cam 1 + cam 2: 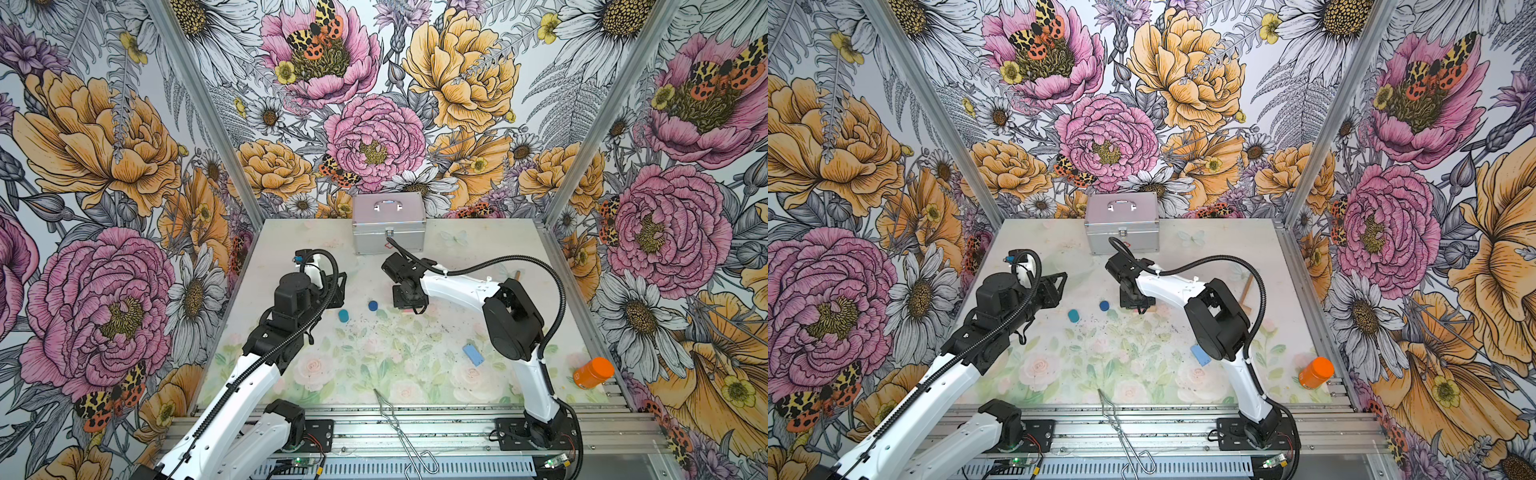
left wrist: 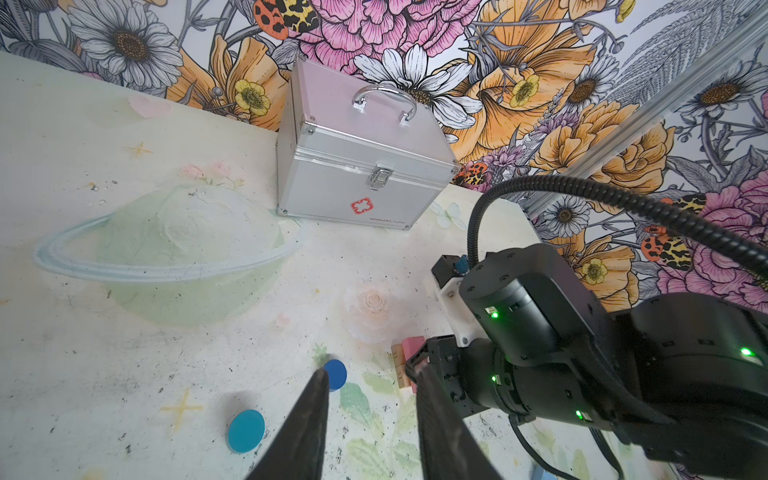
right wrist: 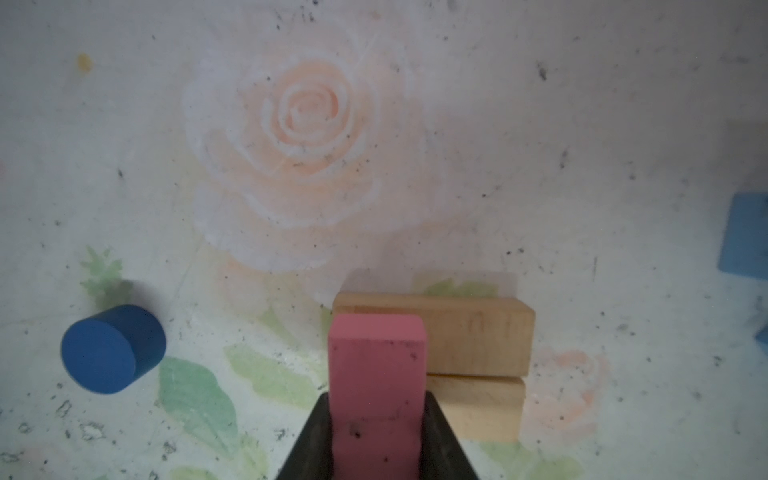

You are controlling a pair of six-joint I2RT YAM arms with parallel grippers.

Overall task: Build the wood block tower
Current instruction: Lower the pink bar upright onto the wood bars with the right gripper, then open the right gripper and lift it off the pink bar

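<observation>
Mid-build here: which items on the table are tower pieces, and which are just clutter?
Job: pink block in the right tool, two tan planks, dark blue cylinder, teal cylinder, light blue slab.
Lying about: silver case, orange jar, wire tongs.

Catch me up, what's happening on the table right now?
The right gripper is clamped on a pink block, holding it at one end of two tan planks that lie together on the table; whether it touches them is unclear. The left gripper hangs open and empty near the dark blue cylinder and teal cylinder, both loose on the table. A light blue slab lies apart, by the right arm. The build looks barely begun.
</observation>
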